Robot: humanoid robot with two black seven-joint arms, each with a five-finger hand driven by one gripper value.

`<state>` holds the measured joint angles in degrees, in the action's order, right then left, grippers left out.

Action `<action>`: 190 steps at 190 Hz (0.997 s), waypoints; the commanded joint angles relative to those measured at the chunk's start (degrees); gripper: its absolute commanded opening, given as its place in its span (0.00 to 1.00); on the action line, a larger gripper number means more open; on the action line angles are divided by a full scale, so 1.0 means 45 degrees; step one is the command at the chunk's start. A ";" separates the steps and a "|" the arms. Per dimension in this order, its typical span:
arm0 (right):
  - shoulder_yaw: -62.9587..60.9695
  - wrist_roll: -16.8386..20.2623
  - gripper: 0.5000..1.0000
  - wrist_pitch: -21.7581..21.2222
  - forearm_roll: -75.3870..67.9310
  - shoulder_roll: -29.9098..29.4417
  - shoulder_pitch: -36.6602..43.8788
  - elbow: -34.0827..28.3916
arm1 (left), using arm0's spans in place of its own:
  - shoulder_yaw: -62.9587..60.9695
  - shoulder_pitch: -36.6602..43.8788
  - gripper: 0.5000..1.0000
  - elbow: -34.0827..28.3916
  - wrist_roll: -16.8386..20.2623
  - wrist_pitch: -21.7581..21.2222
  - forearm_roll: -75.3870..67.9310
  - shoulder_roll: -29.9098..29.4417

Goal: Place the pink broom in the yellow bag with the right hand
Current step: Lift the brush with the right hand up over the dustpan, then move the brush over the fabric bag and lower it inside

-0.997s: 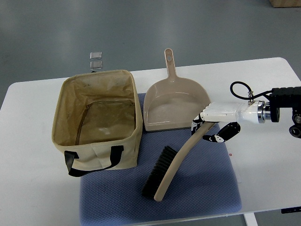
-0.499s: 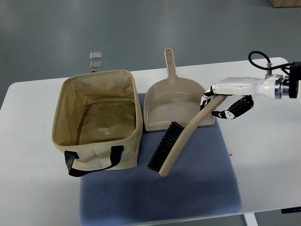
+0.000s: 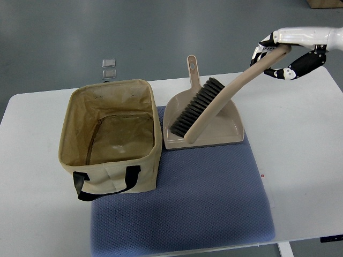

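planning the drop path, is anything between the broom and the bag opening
Nothing visible blocks it. The right hand holds the broom lifted over the dustpan, and the bag to its left is open at the top.

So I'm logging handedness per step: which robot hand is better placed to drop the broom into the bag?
Right. The right robot hand already grips the broom by its handle, lifted above the dustpan just right of the open bag. No left hand is in view.
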<state>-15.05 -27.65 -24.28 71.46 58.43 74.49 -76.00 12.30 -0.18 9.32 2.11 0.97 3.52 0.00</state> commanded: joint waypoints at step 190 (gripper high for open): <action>0.0199 0.1848 0.00 0.1664 0.1463 -1.0698 0.0674 0.6382 | 0.0000 0.0000 1.00 0.0000 0.0000 0.0000 0.0000 0.0000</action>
<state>-14.10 -21.47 -18.69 77.31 13.07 78.49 -47.54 12.30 -0.18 9.32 2.11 0.97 3.52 0.00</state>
